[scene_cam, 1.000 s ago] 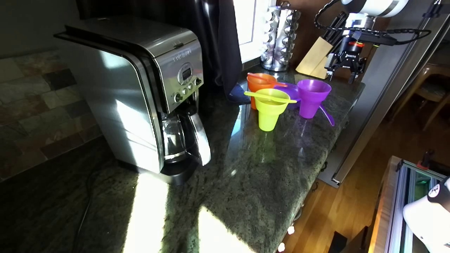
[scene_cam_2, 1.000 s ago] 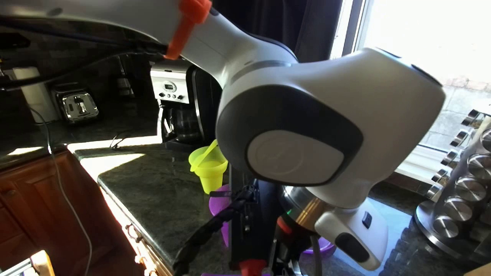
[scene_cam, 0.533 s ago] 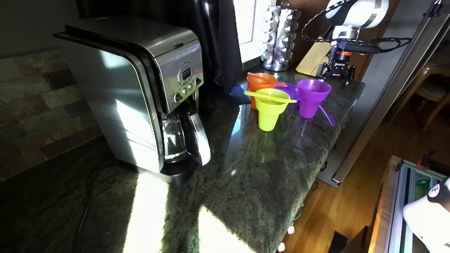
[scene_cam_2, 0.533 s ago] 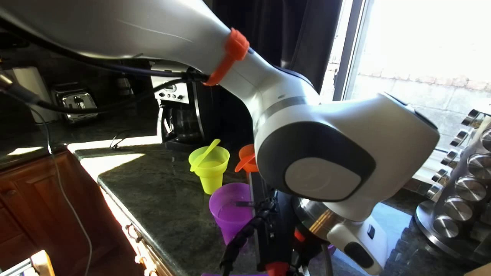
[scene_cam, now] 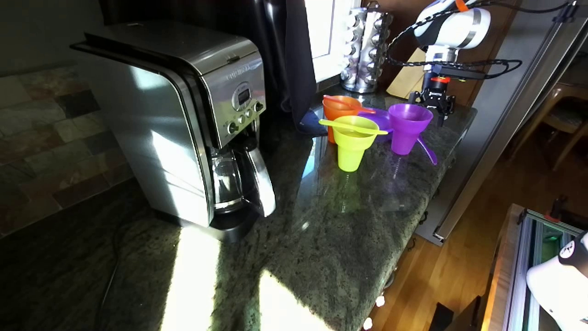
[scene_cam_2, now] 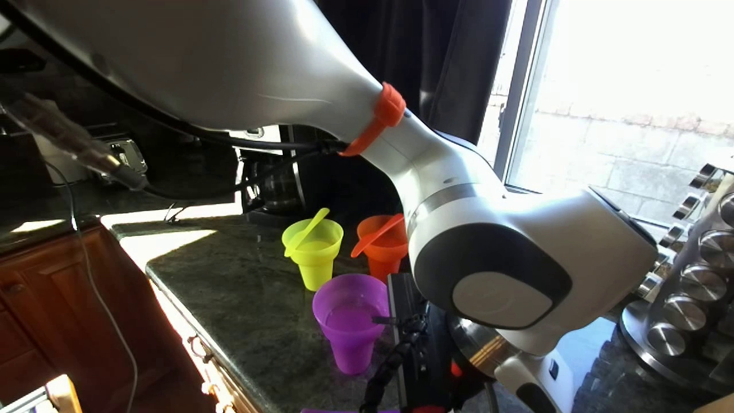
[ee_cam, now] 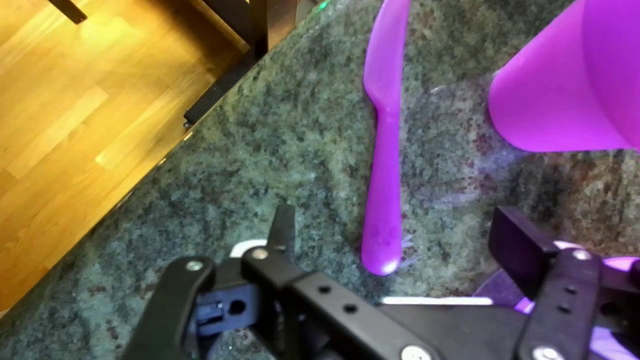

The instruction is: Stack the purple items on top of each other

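Purple cup (scene_cam_2: 350, 338) stood on the counter (scene_cam: 330, 239), claw (ee_cam: 393, 220) in the air, jaws wide apart.
Purple knife (ee_cam: 385, 165) lay flat beside the cup, handle end visible between the jaws in the wrist view; purple dish (scene_cam: 380, 119) was close by, partly hidden. Lime cup (scene_cam_2: 318, 265) and orange cup (scene_cam_2: 387, 255) stood near, each with a utensil (scene_cam_2: 307, 233) across the rim.

Dk countertop (scene_cam: 340, 243) w/ sun patches (scene_cam: 192, 271) (v. bright); wood flr (scene_cam: 413, 285); tiled wall (scene_cam: 39, 133); curtain (scene_cam_2: 424, 63) by window (scene_cam_2: 613, 97).
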Robot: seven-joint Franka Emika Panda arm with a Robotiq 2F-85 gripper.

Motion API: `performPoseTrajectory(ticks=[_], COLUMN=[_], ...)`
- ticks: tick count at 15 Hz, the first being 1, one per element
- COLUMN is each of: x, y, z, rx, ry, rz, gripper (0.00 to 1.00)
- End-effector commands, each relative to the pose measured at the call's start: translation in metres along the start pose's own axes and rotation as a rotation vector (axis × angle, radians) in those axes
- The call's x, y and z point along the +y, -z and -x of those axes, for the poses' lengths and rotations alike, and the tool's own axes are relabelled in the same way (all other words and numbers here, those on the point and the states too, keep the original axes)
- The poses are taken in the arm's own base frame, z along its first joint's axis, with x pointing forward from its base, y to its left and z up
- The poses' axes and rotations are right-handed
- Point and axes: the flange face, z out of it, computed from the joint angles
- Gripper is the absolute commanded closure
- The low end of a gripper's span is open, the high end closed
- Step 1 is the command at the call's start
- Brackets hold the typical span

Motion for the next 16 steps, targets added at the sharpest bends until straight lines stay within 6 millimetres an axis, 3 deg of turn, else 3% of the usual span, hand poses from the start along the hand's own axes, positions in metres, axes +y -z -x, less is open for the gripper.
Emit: performPoseTrajectory(ticks=[1,3,6,8,9,16], x=[0.001,0.001,0.0,0.0,-0.001,0.0], y=[-0.014,-0.02,-0.025,-0.027,-0.027,-0.028], z=[-0.016,-0.021,-0.026,-0.029,-0.03,-0.034], rx=[-0.043,-0.051,-0.058,-0.059,-0.06,-0.08], ry=[-0.001,-0.006,-0.012,-0.015,-0.014,-0.011], rz=[-0.046,-0.058,-0.067,-0.07,-0.072,-0.063], gripper=[0.03,0.04,0.17,0.41,0.41,0.95])
